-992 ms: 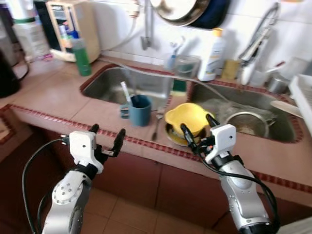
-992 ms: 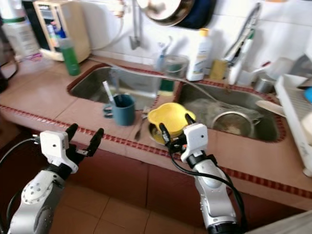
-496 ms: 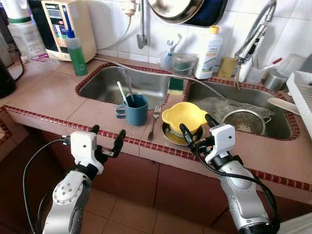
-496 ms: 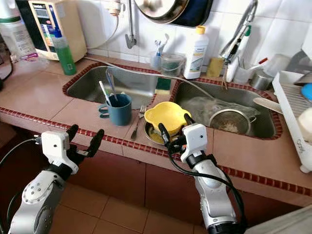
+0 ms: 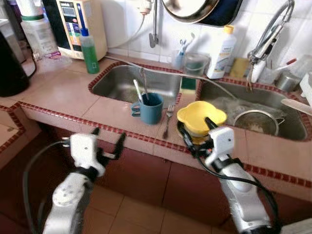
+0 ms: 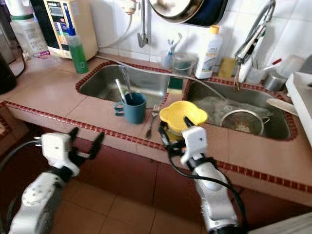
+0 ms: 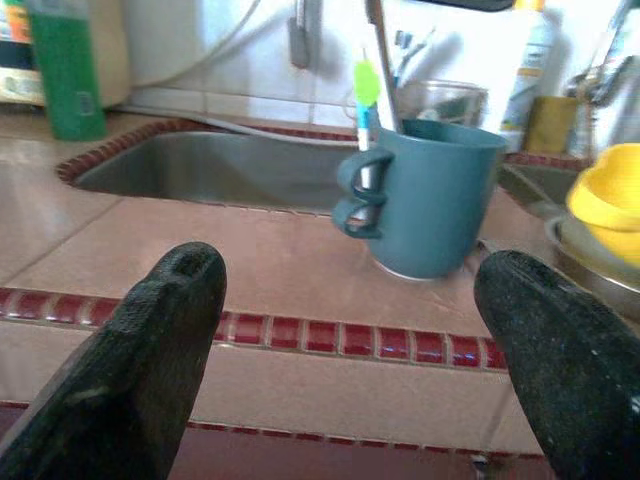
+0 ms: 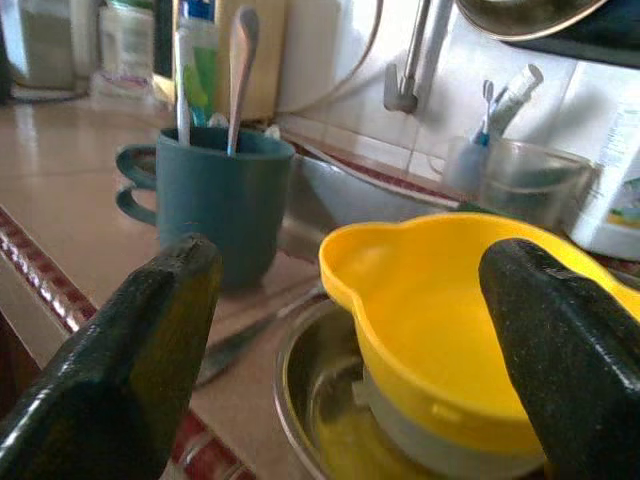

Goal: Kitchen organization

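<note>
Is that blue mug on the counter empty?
No, the blue mug holds utensils standing upright in it, among them a spoon that the right wrist view shows plainly.

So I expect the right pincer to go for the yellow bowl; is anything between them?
Nothing visible. The open right pincer faces the yellow bowl directly; the blue mug and fork sit off to the robot's left.

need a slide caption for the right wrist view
Right gripper, fingers open, faces a yellow bowl stacked in a metal dish, teal mug beside it.
</note>
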`<state>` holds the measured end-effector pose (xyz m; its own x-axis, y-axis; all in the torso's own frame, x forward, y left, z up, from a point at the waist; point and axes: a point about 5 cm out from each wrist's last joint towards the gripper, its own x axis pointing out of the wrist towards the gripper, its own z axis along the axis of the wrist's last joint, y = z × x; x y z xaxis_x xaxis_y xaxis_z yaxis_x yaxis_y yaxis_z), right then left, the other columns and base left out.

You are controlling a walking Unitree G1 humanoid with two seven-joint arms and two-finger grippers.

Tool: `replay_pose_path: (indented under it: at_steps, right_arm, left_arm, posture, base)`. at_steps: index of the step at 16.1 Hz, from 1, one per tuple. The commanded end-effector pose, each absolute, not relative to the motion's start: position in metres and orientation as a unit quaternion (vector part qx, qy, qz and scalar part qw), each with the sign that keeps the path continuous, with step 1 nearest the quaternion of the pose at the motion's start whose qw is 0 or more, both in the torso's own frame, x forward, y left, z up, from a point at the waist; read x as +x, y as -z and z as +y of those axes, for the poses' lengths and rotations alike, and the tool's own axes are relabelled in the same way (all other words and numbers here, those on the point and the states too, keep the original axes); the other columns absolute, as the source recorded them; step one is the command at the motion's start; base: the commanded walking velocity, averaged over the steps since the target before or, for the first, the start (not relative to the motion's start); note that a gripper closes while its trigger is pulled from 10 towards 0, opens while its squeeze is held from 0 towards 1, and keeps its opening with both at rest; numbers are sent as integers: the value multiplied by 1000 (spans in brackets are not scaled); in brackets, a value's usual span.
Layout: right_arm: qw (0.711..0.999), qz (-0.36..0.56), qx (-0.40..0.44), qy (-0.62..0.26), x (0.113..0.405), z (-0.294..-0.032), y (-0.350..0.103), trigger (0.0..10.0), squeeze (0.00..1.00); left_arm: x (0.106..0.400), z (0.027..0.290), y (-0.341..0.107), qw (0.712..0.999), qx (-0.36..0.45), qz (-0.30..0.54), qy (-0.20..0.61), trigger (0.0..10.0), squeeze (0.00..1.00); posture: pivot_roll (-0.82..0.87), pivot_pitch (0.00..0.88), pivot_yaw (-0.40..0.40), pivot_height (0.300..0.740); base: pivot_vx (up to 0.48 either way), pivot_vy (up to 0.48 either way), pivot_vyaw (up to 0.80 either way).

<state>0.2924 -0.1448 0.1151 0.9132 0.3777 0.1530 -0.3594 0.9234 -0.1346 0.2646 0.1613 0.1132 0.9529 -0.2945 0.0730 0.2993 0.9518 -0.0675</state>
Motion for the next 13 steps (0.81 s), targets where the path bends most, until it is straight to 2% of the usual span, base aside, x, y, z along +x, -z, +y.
replay_pose_path:
  at_steps: [1, 5, 12, 13]
  right_arm:
    - [975, -100, -51, -191, 293, -142, -120, 10000, 0]
    - [976, -98, -51, -190, 292, -143, -119, 10000, 0]
    - [977, -86, -55, -187, 293, -143, -118, 10000, 0]
    - [977, -87, -53, -187, 293, -144, -118, 10000, 0]
  left_arm:
    - [264, 166, -115, 988, -33, -33, 148, 10000, 0]
    - [262, 165, -115, 988, -33, -31, 148, 10000, 0]
    - [261, 164, -114, 988, -30, -28, 150, 10000, 0]
    - [262, 163, -114, 987, -33, -26, 152, 10000, 0]
  posture:
    - [-91, 0, 1, 740]
    - [-91, 0, 0, 740]
    - [-91, 0, 1, 740]
    - [-92, 0, 1, 740]
  base:
    - [0, 289, 0]
    - [0, 289, 0]
    - [0, 0, 0]
    - [0, 0, -669]
